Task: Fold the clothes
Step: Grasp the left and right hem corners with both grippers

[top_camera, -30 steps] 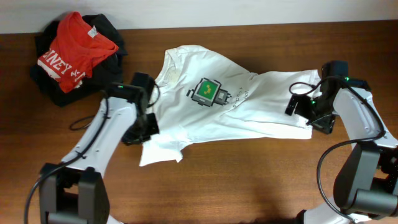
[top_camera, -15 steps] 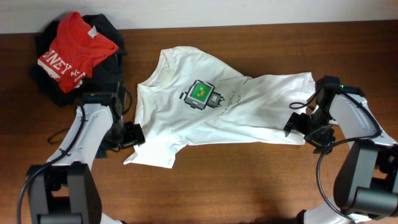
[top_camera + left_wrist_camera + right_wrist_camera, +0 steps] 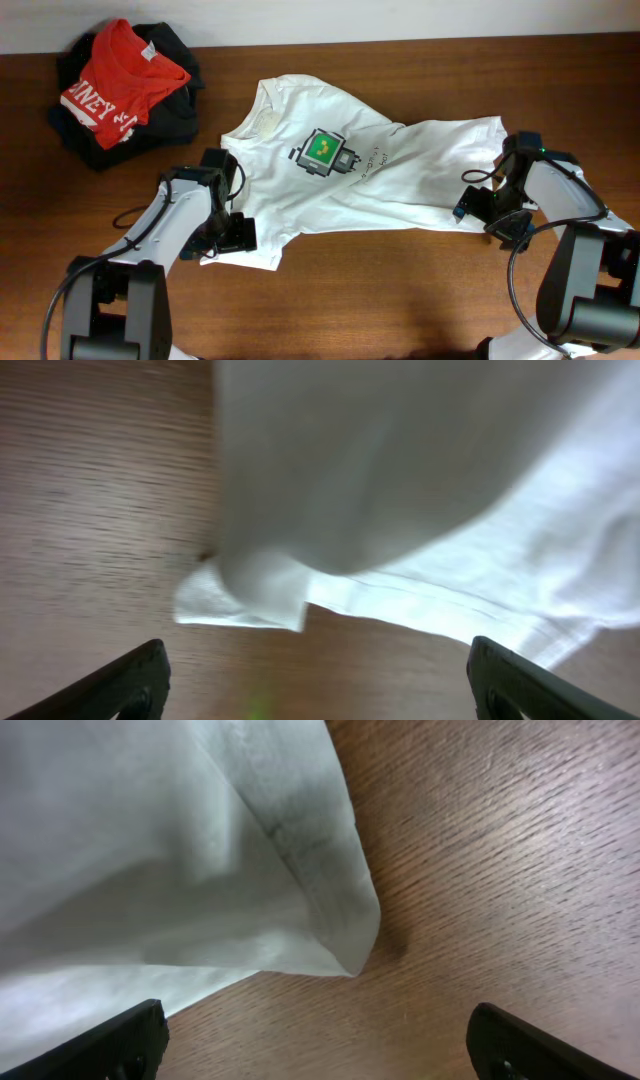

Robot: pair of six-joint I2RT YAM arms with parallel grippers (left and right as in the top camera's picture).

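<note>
left end effector [image 3: 228, 236]: released; jaws wide, nothing between them; a second ago it was clenched on the shirt's near-left edge, so you've just let go
near-left corner [image 3: 245, 600]: lies on the worktop [image 3: 380, 290] just ahead of the open fingers; apart from them
right end effector [image 3: 482, 210]: released, as before; has slid a little nearer the front edge; sits beside the hem corner [image 3: 345, 935], gripping nothing
white T-shirt [image 3: 340, 190]: middle of the worktop, print [image 3: 326, 152] up; dragged out leftward, lies wider and flatter than a second ago
diagonal crease [image 3: 385, 140]: still runs across the chest toward the hem
task meaning: looks like spreading, not folding; no fold made yet; you'll likely want that crease out first
red T-shirt [image 3: 120, 80]: on the dark garments [image 3: 180, 105], back-left; well apart; unmoved
</note>
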